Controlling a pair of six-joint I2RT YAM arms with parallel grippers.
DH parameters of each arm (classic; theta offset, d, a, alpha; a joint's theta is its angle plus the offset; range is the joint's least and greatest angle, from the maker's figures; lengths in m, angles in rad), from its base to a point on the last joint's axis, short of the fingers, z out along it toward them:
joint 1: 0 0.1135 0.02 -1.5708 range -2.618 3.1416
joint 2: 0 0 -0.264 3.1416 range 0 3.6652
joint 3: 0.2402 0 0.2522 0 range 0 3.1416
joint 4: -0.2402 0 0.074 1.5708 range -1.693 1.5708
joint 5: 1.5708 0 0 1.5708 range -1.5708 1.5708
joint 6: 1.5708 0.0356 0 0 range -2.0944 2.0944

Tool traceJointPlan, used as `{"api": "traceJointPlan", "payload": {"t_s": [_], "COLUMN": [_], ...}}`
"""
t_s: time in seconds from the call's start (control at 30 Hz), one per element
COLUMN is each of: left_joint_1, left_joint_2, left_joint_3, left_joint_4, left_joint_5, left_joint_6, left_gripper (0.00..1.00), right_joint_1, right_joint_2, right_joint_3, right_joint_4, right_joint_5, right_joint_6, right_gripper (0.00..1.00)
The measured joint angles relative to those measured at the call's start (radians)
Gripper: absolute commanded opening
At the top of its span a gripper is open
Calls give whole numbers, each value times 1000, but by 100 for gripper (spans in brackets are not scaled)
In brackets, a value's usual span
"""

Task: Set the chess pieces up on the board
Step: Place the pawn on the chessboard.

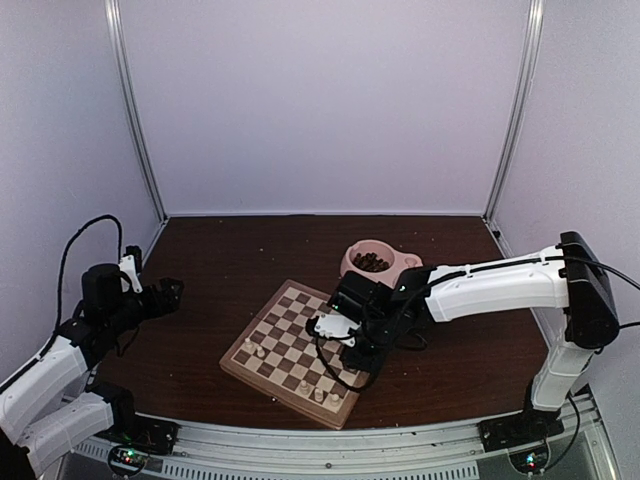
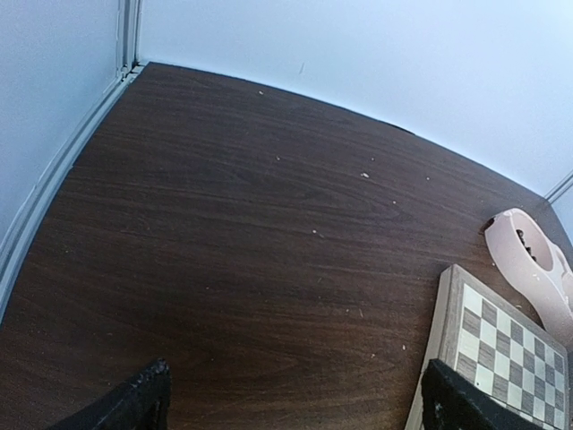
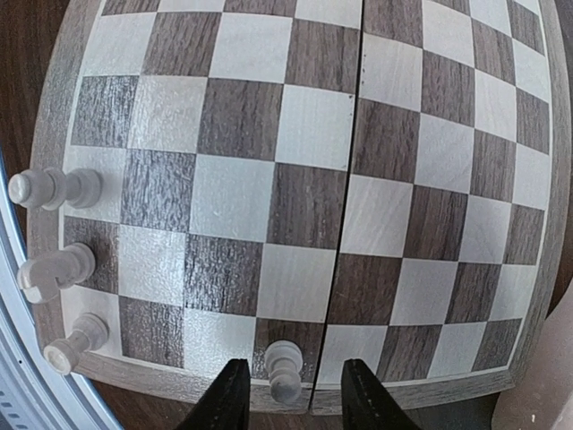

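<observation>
My right gripper sits partly open over the board. A cream pawn stands between its fingers on an edge square at the bottom of the wrist view, and neither finger touches it as far as I can see. My worry is a crooked lift-off: a finger could clip the pawn and tip it off the rim, or toward the three cream pieces at the left edge. The left gripper is wide open and empty above the table. The pink bowl, right of centre in the top view, holds dark pieces in one compartment; the other I can't make out.
</observation>
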Motion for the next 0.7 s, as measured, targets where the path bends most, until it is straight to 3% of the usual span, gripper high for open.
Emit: {"api": "traceJointPlan", "payload": {"t_s": [0.4,0.7], "left_joint_1": [0,0], "left_joint_2": [-1,22], "left_joint_3": [0,0], "left_joint_4": [0,6], "left_joint_5": [4,8], "left_joint_6": [0,0], "left_gripper": [98,98], "right_joint_1": [0,0], "right_joint_2": [-3,0], "right_joint_3": [-1,-1], "right_joint_4": [-33,-35], "right_joint_5": [4,-2], "right_joint_6": [2,0], "right_gripper": [24,26]}}
